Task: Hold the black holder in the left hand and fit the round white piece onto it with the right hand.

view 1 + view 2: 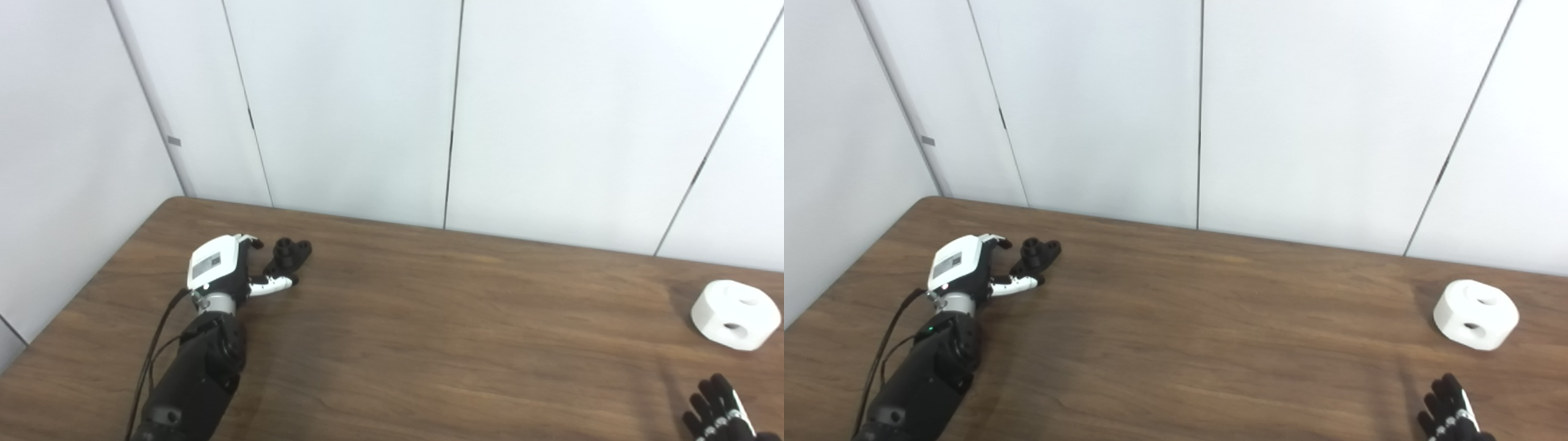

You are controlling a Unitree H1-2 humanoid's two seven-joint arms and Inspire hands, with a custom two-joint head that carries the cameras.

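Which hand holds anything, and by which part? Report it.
Nothing is clearly held. The left hand is at the black holder, grasp unclear; the right hand is open, short of the round white piece.

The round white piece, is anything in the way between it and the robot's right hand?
No. Only bare table lies between the right hand and the round white piece. The hand sits near the picture's bottom edge, apart from the piece.
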